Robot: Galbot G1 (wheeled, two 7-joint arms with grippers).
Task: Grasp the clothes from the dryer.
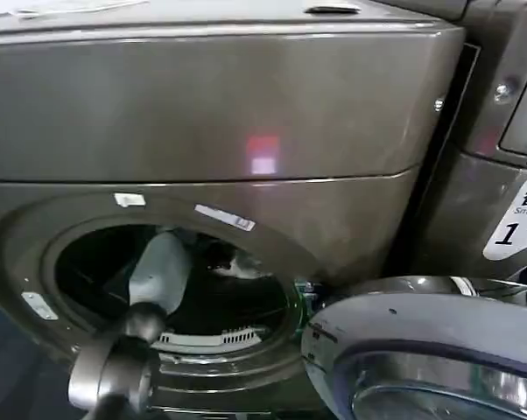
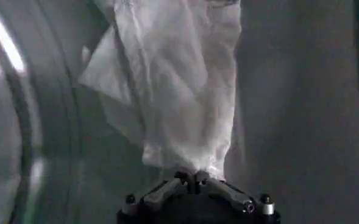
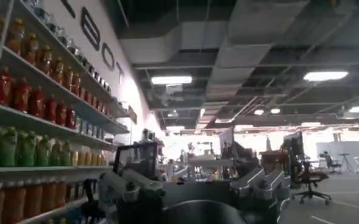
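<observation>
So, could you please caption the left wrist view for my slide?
Left gripper shut on the white clothes, fabric hanging inside the dryer drum.

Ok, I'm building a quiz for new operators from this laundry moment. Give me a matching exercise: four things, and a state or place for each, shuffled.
Things:
1. clothes
2. left gripper
3. dryer door
4. right gripper

States:
A. swung open, beside the porthole
B. open, facing a room with shelves of bottles
C. white, hanging from closed fingers
D. shut, inside the drum

Pairs: 1-C, 2-D, 3-A, 4-B
</observation>
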